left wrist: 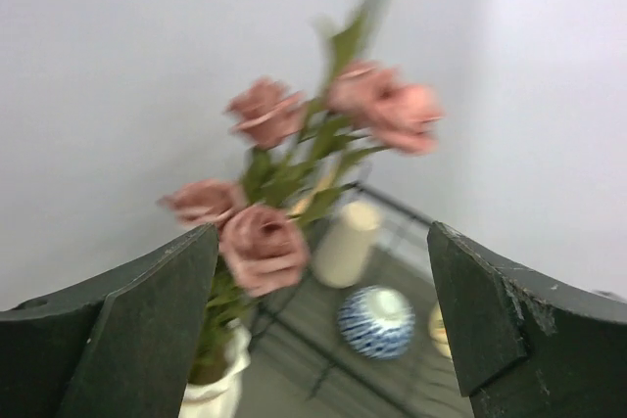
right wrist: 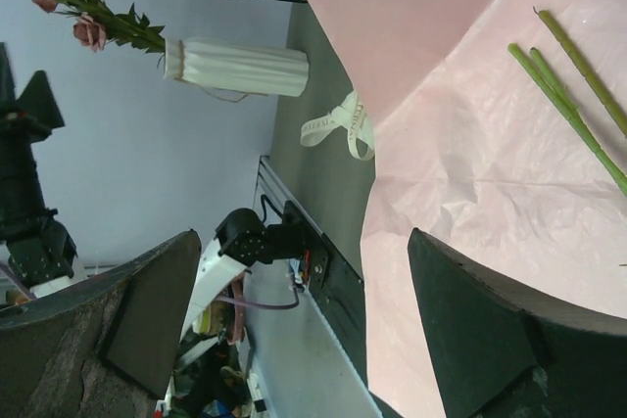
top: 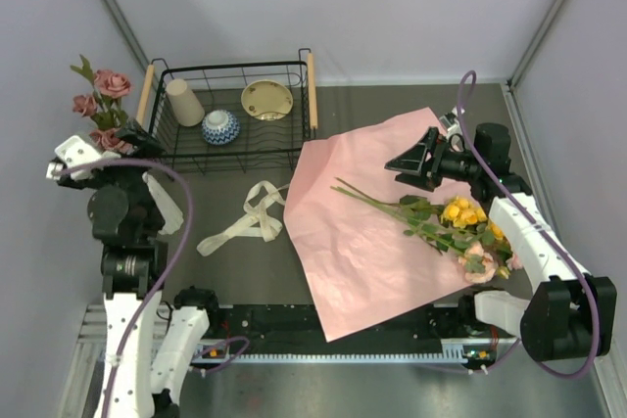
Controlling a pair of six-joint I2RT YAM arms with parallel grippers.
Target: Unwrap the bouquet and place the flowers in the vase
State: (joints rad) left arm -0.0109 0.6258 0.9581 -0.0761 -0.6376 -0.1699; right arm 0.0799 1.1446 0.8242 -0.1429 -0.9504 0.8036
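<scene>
While the left hand (left wrist: 323,242) gapes, the flowers (left wrist: 263,247) stand just ahead.

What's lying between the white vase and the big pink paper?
A loose cream ribbon, untied. The right wrist view shows it between the vase and the paper; the top view shows it too.

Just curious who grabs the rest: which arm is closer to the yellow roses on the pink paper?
Right. The right gripper hangs open over the pink paper, just beyond the yellow roses; the left gripper is far off on the other side, open beside the vase.
</scene>
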